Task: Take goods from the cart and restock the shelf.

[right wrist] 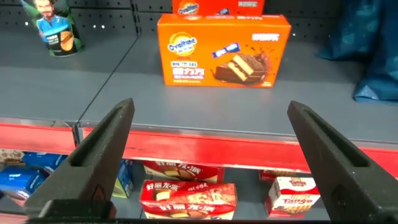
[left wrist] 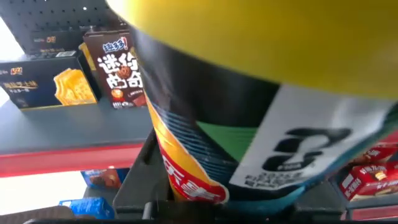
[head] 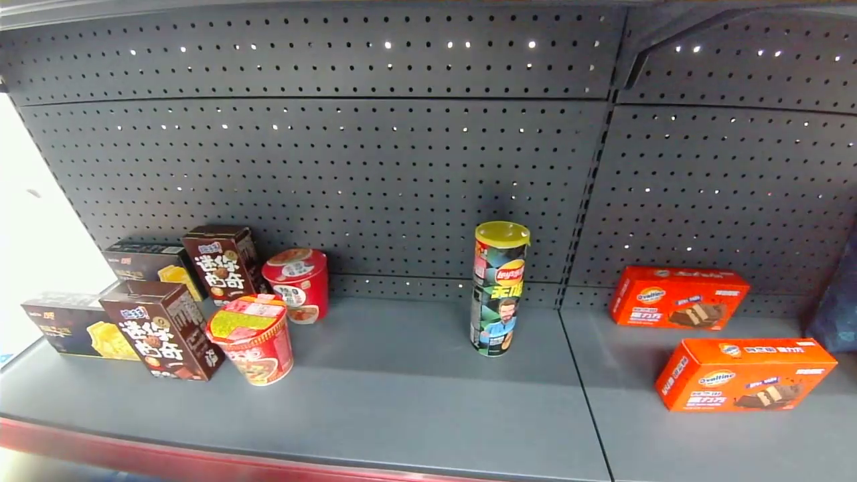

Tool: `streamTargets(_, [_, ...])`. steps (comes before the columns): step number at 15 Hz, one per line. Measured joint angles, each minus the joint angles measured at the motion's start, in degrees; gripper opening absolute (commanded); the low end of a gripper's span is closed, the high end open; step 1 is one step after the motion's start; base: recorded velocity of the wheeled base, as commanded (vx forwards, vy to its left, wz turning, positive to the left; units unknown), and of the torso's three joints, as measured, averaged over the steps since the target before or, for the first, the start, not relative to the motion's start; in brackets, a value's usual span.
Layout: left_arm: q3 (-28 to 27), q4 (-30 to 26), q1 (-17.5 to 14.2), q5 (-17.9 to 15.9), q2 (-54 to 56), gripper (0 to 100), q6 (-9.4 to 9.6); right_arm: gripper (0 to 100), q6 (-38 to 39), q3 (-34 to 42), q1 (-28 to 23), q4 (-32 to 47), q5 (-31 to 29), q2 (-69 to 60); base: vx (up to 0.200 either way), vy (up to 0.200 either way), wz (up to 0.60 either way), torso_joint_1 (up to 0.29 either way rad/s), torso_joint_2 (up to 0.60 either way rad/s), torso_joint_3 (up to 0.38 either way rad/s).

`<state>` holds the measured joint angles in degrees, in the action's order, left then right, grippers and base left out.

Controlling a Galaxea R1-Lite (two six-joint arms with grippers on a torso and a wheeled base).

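A tall chips can (left wrist: 249, 124) with a yellow lid fills the left wrist view, tilted, and my left gripper (left wrist: 217, 202) is shut on its lower part in front of the shelf's red edge. A matching chips can (head: 499, 288) stands upright mid-shelf, and it is the can (right wrist: 56, 28) at the back in the right wrist view. My right gripper (right wrist: 210, 106) is open and holds nothing, just before the red shelf edge (right wrist: 217, 146), facing an orange cake box (right wrist: 222, 50). The grey shelf (head: 415, 388) has bare floor around the standing can.
On the shelf's left stand brown cookie boxes (head: 164, 331), red cup noodles (head: 254, 338) and dark boxes (head: 80, 328). Two orange boxes (head: 743, 373) lie at the right, with a blue bag (head: 837, 301) beyond. Red boxes (right wrist: 186, 199) sit on the level below.
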<state>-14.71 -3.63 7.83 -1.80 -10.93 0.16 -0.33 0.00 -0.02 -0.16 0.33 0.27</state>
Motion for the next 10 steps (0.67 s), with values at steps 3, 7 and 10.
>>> streamTargets(3, [1.1,-2.4,0.0,0.0,2.6,0,0.09,100,0.0,0.0,0.0,0.0,0.0,0.0,0.000,0.000,0.00,0.000,0.00,0.000])
streamTargets(7, [1.1,-3.4,0.2,-0.1,4.6,0,0.11,100,0.0,0.0,0.0,0.0,0.0,0.0,0.000,0.000,0.00,0.000,0.00,0.000])
streamTargets(10, [1.2,-3.4,0.2,-0.1,4.9,0,0.09,100,0.0,0.0,0.0,0.0,0.0,0.0,0.000,0.000,-0.20,-0.001,0.00,0.001])
